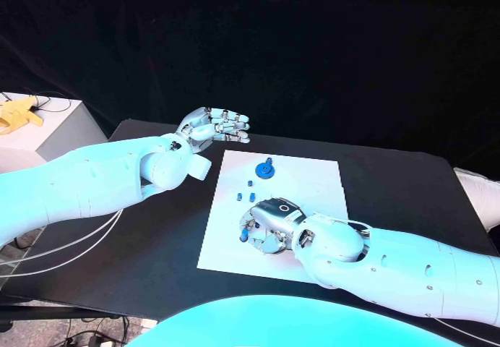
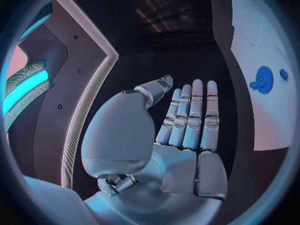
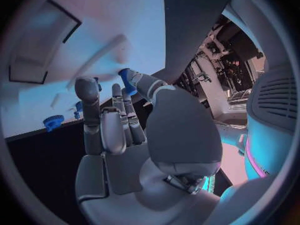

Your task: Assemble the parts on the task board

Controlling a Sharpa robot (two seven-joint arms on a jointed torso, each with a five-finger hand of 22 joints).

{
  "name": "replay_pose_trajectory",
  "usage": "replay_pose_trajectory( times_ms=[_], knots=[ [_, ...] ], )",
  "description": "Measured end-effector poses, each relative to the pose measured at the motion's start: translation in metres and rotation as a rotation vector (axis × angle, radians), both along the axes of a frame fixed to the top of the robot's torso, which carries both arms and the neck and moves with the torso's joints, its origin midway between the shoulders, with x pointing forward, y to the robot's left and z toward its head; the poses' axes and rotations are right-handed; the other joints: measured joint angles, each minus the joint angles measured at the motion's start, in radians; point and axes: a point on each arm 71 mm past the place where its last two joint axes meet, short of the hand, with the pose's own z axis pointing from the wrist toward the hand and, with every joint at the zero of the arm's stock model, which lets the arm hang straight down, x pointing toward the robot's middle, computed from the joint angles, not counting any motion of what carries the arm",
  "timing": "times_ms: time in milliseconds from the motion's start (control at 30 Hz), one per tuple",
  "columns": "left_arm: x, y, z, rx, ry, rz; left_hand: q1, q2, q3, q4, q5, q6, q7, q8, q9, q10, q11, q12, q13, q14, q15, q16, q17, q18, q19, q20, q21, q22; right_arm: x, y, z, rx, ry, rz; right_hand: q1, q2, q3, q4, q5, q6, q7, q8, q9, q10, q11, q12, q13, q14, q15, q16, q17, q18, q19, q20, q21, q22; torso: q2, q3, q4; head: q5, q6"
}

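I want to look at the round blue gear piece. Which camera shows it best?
The head view: the blue gear lies in plain sight on the white task board, near its far edge. The left wrist view shows it bent, near the circle's rim. The right wrist view shows it small, near the board's edge.

Task board [image 1: 313,184]: white rectangular plate, flat on black table.
Blue gear [image 1: 266,170]: round, toothed, lying near board's far edge.
Small blue pieces [image 1: 246,195]: clustered mid-board, nearer left edge.
Blue part [image 3: 128,80]: pinched at right hand's fingertips, above board.
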Motion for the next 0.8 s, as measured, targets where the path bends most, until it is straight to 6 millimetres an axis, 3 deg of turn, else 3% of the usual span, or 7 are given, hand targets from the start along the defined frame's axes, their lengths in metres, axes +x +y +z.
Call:
replay_pose_trajectory(
  times_ms=[400,567,667,800],
  knots=[
    [0.0,0.001,0.0,0.002,0.002,0.002,0.0,0.0,0.0,0.0,0.0,0.0,0.0,0.006,-0.001,-0.004,0.004,0.0,0.0,-0.004,0.004,0.0,0.001,0.0,0.0,0.0,0.0,0.0,0.0,-0.004,0.004,0.037,-0.004,-0.023,0.005,-0.005,-0.062,0.009,0.008,-0.037,-0.002,-0.021,-0.013,-0.038,0.002,0.012,0.001,0.0,0.0,-0.001,0.001,0.0,0.004,0.004,-0.014,-0.01,0.0,0.0009,-0.0011,-0.005,0.0],
    [0.001,0.002,-0.001,0.003,0.003,0.003,0.0,0.0,0.0,0.0,0.0,0.0,0.0,0.006,-0.001,-0.004,0.004,0.0,0.0,-0.004,0.004,0.0,0.001,0.0,0.0,0.0,0.0,0.0,0.0,-0.013,0.009,0.066,-0.009,-0.045,0.014,0.004,-0.073,0.014,0.021,-0.04,0.002,-0.025,-0.014,-0.042,0.004,0.02,0.002,0.0,0.0,-0.001,0.007,0.0,0.004,0.004,-0.014,-0.01,0.0,0.0008,-0.0012,-0.012,0.0],
    [0.001,0.002,-0.001,0.004,0.003,0.005,0.0,0.0,0.0,0.0,0.0,0.0,0.0,0.006,-0.001,-0.004,0.003,0.0,0.0,-0.004,0.004,0.001,0.001,0.0,0.0,0.0,0.0,0.0,0.005,-0.025,0.019,0.097,-0.009,-0.074,0.023,0.013,-0.079,0.02,0.035,-0.039,0.003,-0.025,-0.015,-0.024,0.002,0.049,0.007,0.0,0.0,-0.001,0.011,0.0,0.015,0.003,-0.019,-0.01,0.0,0.0002,-0.001,-0.023,0.0],
    [0.001,0.004,-0.001,0.004,0.003,0.005,0.004,0.004,0.0,0.0,0.0,0.003,-0.015,0.017,-0.001,0.0,-0.008,0.009,0.001,-0.009,-0.002,0.008,0.003,0.0,0.0,0.0,0.0,0.0,0.022,-0.055,0.034,0.14,0.051,-0.167,0.038,0.028,-0.04,0.034,0.035,-0.035,0.007,-0.032,-0.023,0.009,0.001,0.066,0.005,-0.004,0.004,-0.032,-0.058,0.0,-0.025,0.0,-0.105,-0.079,-0.001,-0.001,0.0,-0.055,0.0]
  ],
)
